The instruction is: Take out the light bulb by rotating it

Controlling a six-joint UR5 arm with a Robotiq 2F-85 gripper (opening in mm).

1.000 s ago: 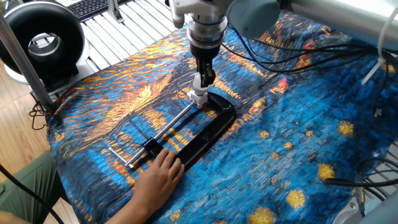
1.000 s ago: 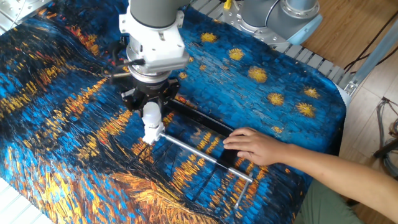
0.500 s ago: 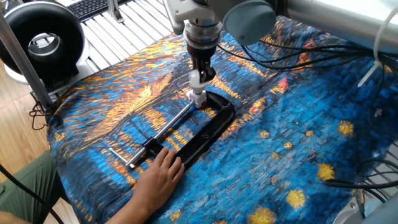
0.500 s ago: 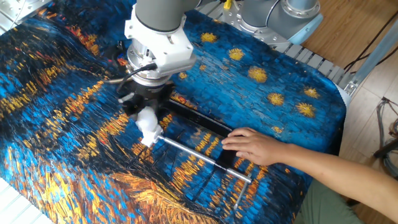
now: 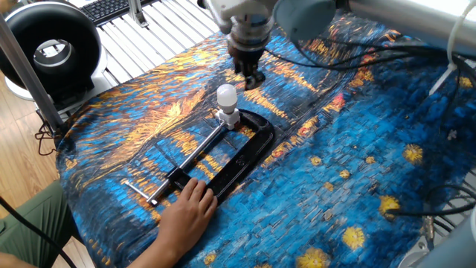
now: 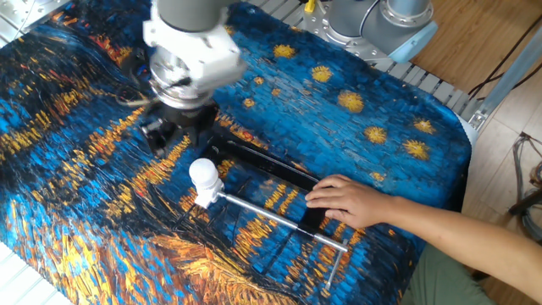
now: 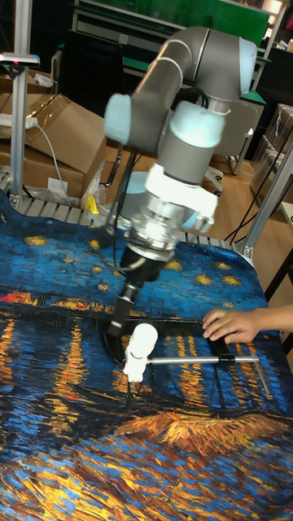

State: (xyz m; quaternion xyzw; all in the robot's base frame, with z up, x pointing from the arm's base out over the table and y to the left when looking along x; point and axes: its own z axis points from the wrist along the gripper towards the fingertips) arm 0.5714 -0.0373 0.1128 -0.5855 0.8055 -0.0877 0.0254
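The light bulb (image 5: 226,95) stands upright in a small white socket (image 5: 231,117) near the middle of the surface (image 5: 357,171), which is covered by a blue and orange painted cloth. The socket sits at one end of a black C-clamp (image 5: 236,158), whose silver screw rod (image 5: 195,158) runs from the socket toward the near edge where a person's hand (image 5: 186,216) presses on the clamp's other end. In the other fixed view the bulb (image 6: 202,172) is fully exposed, with nothing touching it.

The end effector (image 5: 250,76) hangs above and beyond the bulb, toward the far edge of the surface, apart from it. In the other fixed view the end effector (image 6: 173,133) sits beside the bulb with open air between them; its black fingers look parted and hold nothing, though motion blur makes the width of the gap hard to judge. In the tall fixed view the end effector (image 7: 124,305) slants down just beside the bulb (image 7: 141,343).

Open cloth lies around the clamp on all sides, with the widest free stretch toward the starred corner (image 6: 398,140). Black cables (image 5: 357,63) trail over the cloth along the far edge.
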